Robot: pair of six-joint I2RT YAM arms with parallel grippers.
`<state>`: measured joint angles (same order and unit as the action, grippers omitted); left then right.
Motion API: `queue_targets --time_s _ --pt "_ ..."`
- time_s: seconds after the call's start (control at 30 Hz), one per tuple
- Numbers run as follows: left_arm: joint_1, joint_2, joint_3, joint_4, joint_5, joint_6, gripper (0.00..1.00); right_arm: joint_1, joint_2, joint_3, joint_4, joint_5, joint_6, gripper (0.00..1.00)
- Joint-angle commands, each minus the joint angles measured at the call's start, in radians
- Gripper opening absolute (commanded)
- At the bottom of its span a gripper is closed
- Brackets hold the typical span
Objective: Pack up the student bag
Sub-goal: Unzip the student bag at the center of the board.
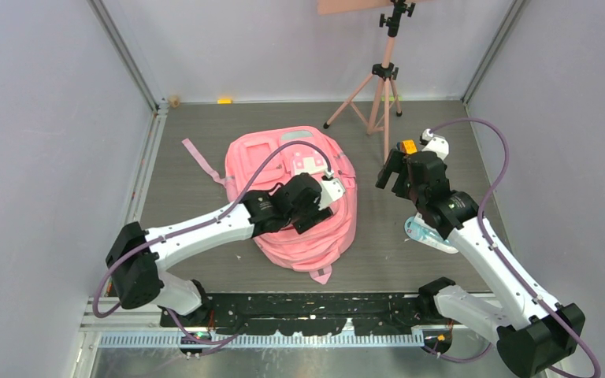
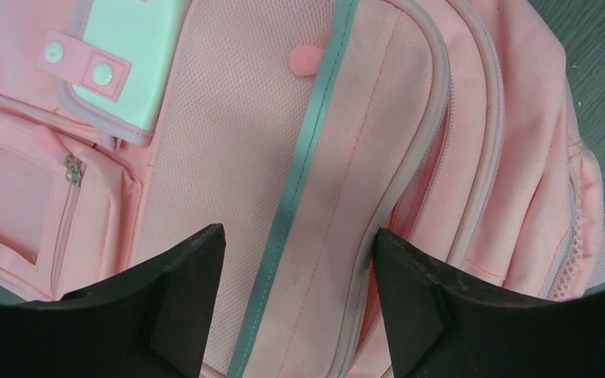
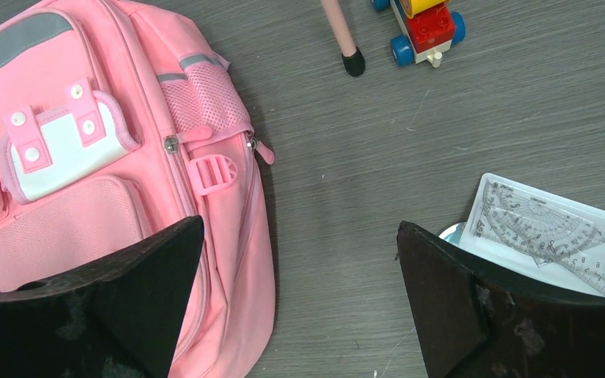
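From the top view, my left tool hangs over the lower middle of the student bag. Its jaws are partly spread with nothing between them, only pink fabric showing underneath. My right tool, right of centre, is spread as wide as it goes and holds nothing. It hovers above bare bench just beside the bag's right edge.

The bag lies flat in the middle of the frame, front face up. It is soft pink all over and by far the largest thing here. The left wrist view shows a mesh panel, a grey strip running down it, piped zip seams and a small windowed pocket at the left. A white flap with pink snap tabs sits above, and a pink buckle is on the side. One strap trails toward the upper left.

At the lower right of the right wrist view lies a clear protractor set. Farther off are a toy train and a pink tripod.
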<state>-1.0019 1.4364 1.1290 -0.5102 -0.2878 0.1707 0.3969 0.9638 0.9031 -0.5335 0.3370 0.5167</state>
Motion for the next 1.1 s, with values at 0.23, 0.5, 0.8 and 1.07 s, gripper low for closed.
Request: queue_targets --time_s 0.23,0.5,0.8,1.07 --pt "0.013 -0.015 0.003 0.039 -0.086 0.046 0.68 -0.003 -0.025 -0.007 0.006 0.034 -0.003 1.00" --pt "-0.026 0.005 -0.032 0.045 -0.113 0.077 0.61 -0.003 -0.025 -0.005 -0.044 0.108 -0.012 1.00" --pt "-0.056 0.050 -0.059 0.055 -0.130 0.079 0.57 -0.014 -0.011 -0.004 -0.136 0.242 0.049 1.00" --pt "-0.062 0.028 -0.035 0.060 -0.197 0.041 0.06 -0.200 -0.045 -0.068 -0.176 0.301 0.132 1.00"
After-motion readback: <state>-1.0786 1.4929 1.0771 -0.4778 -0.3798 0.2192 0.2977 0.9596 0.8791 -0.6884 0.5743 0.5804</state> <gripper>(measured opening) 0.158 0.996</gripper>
